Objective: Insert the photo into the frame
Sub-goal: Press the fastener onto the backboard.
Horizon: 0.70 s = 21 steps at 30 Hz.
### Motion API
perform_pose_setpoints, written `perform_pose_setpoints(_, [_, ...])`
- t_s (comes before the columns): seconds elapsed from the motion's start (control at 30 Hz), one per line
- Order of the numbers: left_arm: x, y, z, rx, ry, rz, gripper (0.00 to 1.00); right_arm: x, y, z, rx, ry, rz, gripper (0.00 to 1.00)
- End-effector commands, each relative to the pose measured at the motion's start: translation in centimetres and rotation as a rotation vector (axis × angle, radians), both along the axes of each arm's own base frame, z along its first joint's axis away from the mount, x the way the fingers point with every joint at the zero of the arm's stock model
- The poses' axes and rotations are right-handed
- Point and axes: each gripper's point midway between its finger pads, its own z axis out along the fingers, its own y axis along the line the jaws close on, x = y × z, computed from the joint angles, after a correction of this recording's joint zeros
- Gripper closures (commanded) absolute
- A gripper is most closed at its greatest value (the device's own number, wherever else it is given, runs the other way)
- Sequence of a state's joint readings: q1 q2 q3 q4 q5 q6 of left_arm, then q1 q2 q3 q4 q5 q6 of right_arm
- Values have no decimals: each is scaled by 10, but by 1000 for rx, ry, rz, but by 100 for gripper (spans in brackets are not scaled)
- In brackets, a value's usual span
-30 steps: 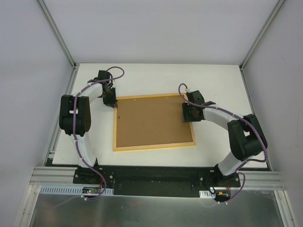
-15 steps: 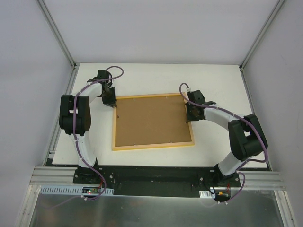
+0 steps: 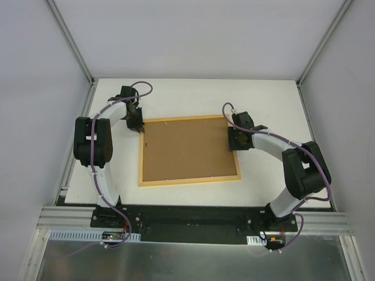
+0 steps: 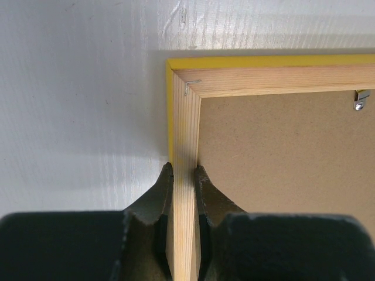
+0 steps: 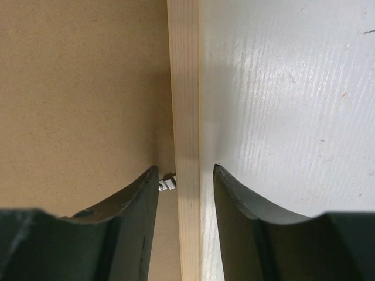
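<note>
The frame (image 3: 188,180) lies face down about the middle of the desk (image 3: 193,96). Its long rails run roughly along the far and near edges, skewed a little. The upturned back is pale, straight-grained wood (image 4: 184,146), mitred at the corner and pinned there with a small wire staple (image 4: 190,85). A thin band of bright yellow shows along its outer edge. Inside the rails sits a brown hardboard backing panel (image 3: 187,149), matte and finely speckled (image 4: 281,158). A small metal clip (image 4: 361,100) stands at the far rail, and another (image 5: 167,183) is tucked against the right rail. The desk surface is white with a faint ribbed texture (image 4: 82,88).

The left claw (image 3: 136,124) is by the frame's far-left corner. In its wrist view the dark, curved fingers are pressed together on the left rail (image 4: 183,170), one on each side of the wood.

The right claw (image 3: 235,140) is at the right rail about halfway along it. Its fingers stand apart and straddle the rail (image 5: 184,170), one over the panel (image 5: 76,88) and one over the bare desk (image 5: 281,105), with a gap on each side.

Compared with a second ago, the frame has slid slightly towards the desk's left edge. The right claw, then further in over the panel, now sits at the rail.
</note>
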<state>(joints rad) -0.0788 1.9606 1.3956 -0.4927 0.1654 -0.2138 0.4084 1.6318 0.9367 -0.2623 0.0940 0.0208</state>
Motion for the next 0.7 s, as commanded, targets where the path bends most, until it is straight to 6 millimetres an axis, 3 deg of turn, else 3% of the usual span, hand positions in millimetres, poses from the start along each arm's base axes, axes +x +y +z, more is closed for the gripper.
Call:
perform_pose_setpoints(0.0, [11,-3,15,-15,-25,26,100,-9,3,4,23,25,1,55])
perform_pose_setpoints(0.23, [9,-3,12,-13,-14,29,100,-10,5,1,30,38,-2,55])
perform_pose_setpoints(0.67, [13,-5,18,-31,-20,52,100,-16,0,-11,1,76,2,88])
